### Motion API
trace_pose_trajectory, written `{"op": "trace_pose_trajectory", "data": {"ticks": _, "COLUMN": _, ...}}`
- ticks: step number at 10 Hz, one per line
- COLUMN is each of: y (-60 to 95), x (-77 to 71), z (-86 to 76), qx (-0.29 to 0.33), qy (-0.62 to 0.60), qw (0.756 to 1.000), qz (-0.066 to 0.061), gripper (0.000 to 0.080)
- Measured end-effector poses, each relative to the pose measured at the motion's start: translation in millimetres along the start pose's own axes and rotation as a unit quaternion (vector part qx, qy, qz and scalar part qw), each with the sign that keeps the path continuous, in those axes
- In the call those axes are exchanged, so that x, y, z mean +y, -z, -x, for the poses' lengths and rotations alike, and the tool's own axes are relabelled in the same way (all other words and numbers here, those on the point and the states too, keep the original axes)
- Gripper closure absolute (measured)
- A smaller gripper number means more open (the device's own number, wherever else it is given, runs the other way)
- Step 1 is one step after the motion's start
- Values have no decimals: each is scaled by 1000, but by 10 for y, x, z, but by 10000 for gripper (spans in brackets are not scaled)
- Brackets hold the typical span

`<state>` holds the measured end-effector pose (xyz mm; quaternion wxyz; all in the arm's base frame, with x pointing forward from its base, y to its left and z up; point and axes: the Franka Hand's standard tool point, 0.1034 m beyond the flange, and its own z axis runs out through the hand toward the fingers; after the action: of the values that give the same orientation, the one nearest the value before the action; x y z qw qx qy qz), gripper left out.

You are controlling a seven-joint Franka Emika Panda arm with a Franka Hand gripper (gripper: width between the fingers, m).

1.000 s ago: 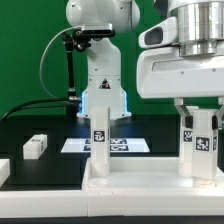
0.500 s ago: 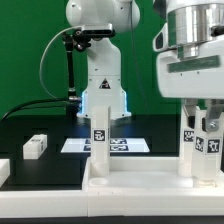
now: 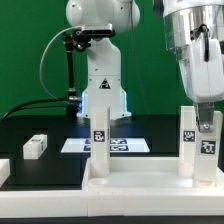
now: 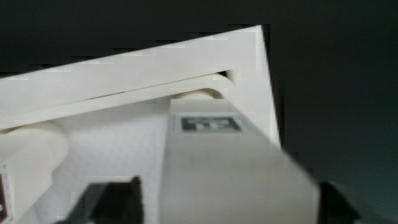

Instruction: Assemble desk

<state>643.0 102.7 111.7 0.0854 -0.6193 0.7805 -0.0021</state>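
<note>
The end effector (image 3: pixel 206 126) is sitting at the exterior view's right leg (image 3: pixel 187 146); I cannot tell its grip. A sideways push is risking tilting it.

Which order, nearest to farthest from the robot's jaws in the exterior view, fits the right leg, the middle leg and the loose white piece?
1. Right leg, upright at the exterior view's right.
2. Middle leg, upright, centre.
3. Loose white piece, at the exterior view's left.
</note>
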Motion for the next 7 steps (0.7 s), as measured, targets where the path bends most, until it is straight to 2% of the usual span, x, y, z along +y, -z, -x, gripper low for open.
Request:
{"op": "trace_pose_trajectory", "data": {"ticks": 1, "y": -1, "x": 1, "z": 6, "qx": 1, "qy": 30, "qw": 1000, "qz": 0, "gripper": 208}}
{"op": "trace_pose_trajectory", "data": {"ticks": 2, "y": -12, "x": -20, "z": 53, "qx": 0, "qy": 115, "qw": 993, "qz": -4, "gripper": 208}}
{"op": "trace_pose_trajectory", "data": {"ticks": 3, "y": -65, "x": 0, "z": 107, "qx": 0, "qy": 150, "qw": 989, "qz": -12, "gripper": 162}}
{"op": "trace_pose_trajectory", "data": {"ticks": 4, "y": -72, "x": 89, "z": 207, "qx": 7, "qy": 156, "qw": 988, "qz": -7, "gripper": 152}}
{"op": "trace_pose_trajectory", "data": {"ticks": 6, "y": -71, "x": 74, "z": 176, "qx": 9, "qy": 223, "qw": 975, "qz": -7, "gripper": 151}}
{"op": "trace_pose_trajectory", "data": {"ticks": 7, "y": -71, "x": 73, "z": 171, "qx": 11, "qy": 279, "qw": 960, "qz": -6, "gripper": 151}}
